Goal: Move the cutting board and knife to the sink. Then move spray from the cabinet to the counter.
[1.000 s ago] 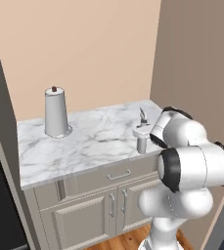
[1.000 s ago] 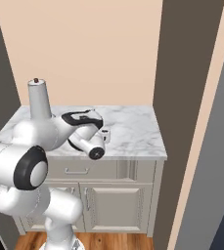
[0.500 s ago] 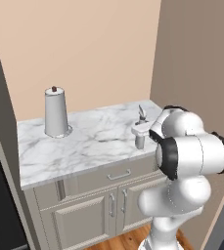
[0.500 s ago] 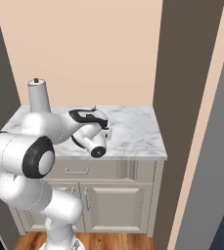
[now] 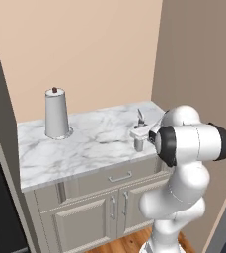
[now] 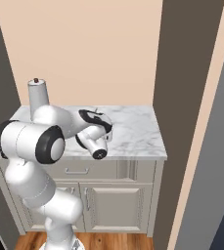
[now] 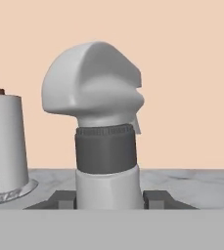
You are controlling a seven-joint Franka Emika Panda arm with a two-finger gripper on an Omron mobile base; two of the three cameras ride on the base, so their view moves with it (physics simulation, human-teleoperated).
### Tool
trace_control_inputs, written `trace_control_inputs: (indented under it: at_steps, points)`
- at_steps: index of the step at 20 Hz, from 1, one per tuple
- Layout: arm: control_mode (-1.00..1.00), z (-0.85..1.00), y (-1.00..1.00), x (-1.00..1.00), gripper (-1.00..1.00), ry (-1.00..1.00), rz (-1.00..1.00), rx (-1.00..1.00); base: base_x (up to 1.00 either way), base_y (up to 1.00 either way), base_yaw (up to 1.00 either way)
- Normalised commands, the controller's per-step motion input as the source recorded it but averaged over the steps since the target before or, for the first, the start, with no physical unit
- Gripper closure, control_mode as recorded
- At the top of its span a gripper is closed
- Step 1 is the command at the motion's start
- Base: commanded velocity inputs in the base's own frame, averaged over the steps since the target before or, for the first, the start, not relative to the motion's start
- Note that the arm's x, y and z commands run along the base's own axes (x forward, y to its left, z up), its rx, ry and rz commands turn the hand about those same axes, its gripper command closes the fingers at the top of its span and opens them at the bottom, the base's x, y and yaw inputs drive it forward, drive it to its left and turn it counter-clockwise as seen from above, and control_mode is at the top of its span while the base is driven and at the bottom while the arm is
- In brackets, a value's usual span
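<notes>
Spray [image 7: 106, 141] upright, gripped between both fingertips [image 7: 62, 199] of gripper [image 7: 108, 200]; base over counter [image 5: 90, 143], near front edge. Lower straight down, then release.

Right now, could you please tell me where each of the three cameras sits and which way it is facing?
Left base view: behind the arm's left, facing forward and down at the marble counter, paper-towel roll and spray bottle; the white arm rises at lower right.
Right base view: behind the arm's right, facing the same counter; the arm rises at lower left.
Hand view: on the hand, looking level along the gripper, shut on the spray bottle, toward the peach wall.
Shared: counter, roll, wall.
</notes>
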Motion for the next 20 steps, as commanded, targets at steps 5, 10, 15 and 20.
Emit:
trace_control_inputs:
  at_steps: [5, 10, 15, 20]
  points:
    - [-1.0, -0.14, 0.0, 0.25, 1.0, 0.0, 0.0, 0.0, 0.0, 0.0, 0.0]
    - [-1.0, -0.15, 0.0, 0.22, 1.0, 0.0, 0.0, 0.0, 0.0, 0.0, 0.0]
    - [-1.0, -0.16, 0.0, 0.1, -1.0, 0.0, 0.0, 0.0, 0.0, 0.0, 0.0]
    - [-1.0, -0.01, 0.0, 0.0, -1.0, -0.01, 0.0, 0.0, 0.0, 0.0, 0.0]
